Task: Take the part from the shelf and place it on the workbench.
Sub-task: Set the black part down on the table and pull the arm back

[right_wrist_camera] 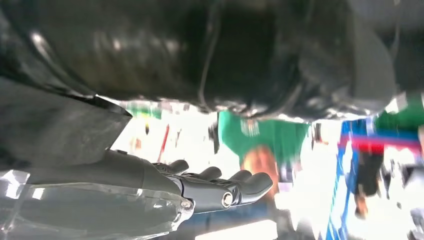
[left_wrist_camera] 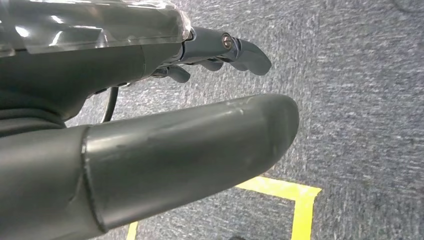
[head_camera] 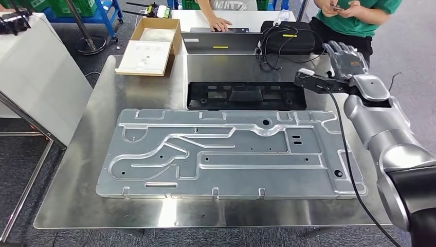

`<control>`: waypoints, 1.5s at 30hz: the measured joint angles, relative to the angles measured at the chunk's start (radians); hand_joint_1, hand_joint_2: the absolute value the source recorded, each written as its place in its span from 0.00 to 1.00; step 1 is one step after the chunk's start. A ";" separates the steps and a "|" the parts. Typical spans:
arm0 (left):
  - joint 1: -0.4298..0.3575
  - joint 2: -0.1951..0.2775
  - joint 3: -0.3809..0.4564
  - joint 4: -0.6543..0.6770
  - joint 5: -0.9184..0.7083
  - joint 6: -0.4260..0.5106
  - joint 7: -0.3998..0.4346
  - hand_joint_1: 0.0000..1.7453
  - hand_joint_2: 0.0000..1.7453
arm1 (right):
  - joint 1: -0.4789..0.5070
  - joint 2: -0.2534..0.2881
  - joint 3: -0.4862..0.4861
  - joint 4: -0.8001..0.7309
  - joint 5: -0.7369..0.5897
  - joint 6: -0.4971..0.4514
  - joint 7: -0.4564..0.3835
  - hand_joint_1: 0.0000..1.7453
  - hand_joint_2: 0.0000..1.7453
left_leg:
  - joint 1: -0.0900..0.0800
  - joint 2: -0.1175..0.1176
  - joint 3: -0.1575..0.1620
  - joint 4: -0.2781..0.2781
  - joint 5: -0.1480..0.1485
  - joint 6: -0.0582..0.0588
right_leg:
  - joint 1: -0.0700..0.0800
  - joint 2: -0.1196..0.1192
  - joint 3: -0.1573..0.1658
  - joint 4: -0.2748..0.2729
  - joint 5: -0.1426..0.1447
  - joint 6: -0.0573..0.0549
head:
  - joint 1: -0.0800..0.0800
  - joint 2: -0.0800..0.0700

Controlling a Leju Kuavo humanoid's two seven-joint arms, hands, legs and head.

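the large stamped metal panel (head_camera: 226, 154) lies flat on the steel surface (head_camera: 149, 92), just in front of a black plastic part (head_camera: 246, 95), and i judge it stiff, fairly heavy and slick, with thin edges best taken along a long rim or at the raised ribs rather than mid-face. my right hand (head_camera: 347, 57) is raised over the far right corner, fingers spread and holding nothing. my left hand (left_wrist_camera: 220, 55) hangs over the carpet, fingers loosely apart and empty.
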 joint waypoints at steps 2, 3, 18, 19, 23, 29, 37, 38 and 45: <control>0.000 -0.002 0.000 0.000 -0.001 0.002 0.001 0.00 0.00 | -0.001 0.013 0.006 -0.060 0.038 -0.027 0.019 0.00 0.00 | 0.008 -0.001 -0.002 0.021 -0.016 -0.017 | -0.011 -0.002 0.061 -0.121 0.064 0.013 | 0.000 0.000; -0.001 -0.002 0.000 0.000 -0.002 0.003 0.001 0.00 0.00 | -0.003 0.019 0.009 -0.088 0.051 -0.034 0.025 0.00 0.00 | 0.009 -0.002 -0.007 0.037 -0.026 -0.026 | -0.013 -0.003 0.089 -0.178 0.082 0.015 | 0.000 0.000; -0.008 -0.009 0.001 -0.001 -0.012 0.014 0.004 0.00 0.00 | 0.020 0.088 0.021 -0.303 0.119 -0.055 0.022 0.00 0.00 | 0.004 0.001 -0.045 0.150 -0.082 -0.044 | 0.011 -0.005 0.085 -0.215 0.097 -0.048 | -0.002 0.000; -0.010 -0.009 0.001 -0.001 -0.012 0.014 0.004 0.00 0.25 | 0.019 0.089 0.021 -0.310 0.120 -0.054 0.021 0.00 0.00 | 0.000 0.001 -0.019 0.098 -0.065 -0.039 | 0.012 -0.006 0.084 -0.216 0.100 -0.044 | -0.002 0.000; -0.009 -0.010 0.001 -0.001 -0.013 0.015 0.004 0.00 1.00 | 0.022 0.092 0.025 -0.327 0.125 -0.048 0.013 0.00 0.00 | -0.004 0.002 -0.010 0.054 -0.040 -0.026 | 0.009 -0.006 0.082 -0.226 0.116 -0.019 | -0.002 0.000; -0.010 -0.013 0.001 -0.001 -0.010 0.015 0.004 0.00 1.00 | 0.020 0.091 0.028 -0.336 0.128 -0.041 0.008 0.00 0.00 | -0.006 0.006 -0.048 0.040 0.007 -0.001 | 0.010 -0.004 0.001 0.022 -0.056 -0.007 | -0.002 0.000; -0.010 -0.019 0.002 -0.001 -0.002 0.015 0.002 0.00 1.00 | -0.003 0.088 0.028 -0.363 0.109 -0.014 -0.012 0.00 0.00 | -0.012 0.005 -0.090 0.060 0.035 -0.025 | 0.028 -0.005 0.176 -0.231 0.032 -0.037 | -0.002 0.000; -0.009 -0.018 0.002 -0.001 -0.001 0.015 0.001 0.00 1.00 | -0.010 0.086 0.028 -0.368 0.095 0.002 -0.019 0.00 0.00 | -0.013 0.004 -0.093 0.060 0.037 -0.030 | 0.025 -0.007 0.173 -0.236 0.038 -0.042 | -0.001 0.000; -0.004 -0.017 0.010 -0.001 0.003 0.014 0.001 0.00 1.00 | -0.026 0.081 0.028 -0.415 0.037 0.067 -0.036 0.00 0.00 | 0.006 0.003 -0.173 0.331 -0.142 -0.071 | 0.009 -0.016 0.112 -0.249 0.097 -0.055 | -0.002 0.000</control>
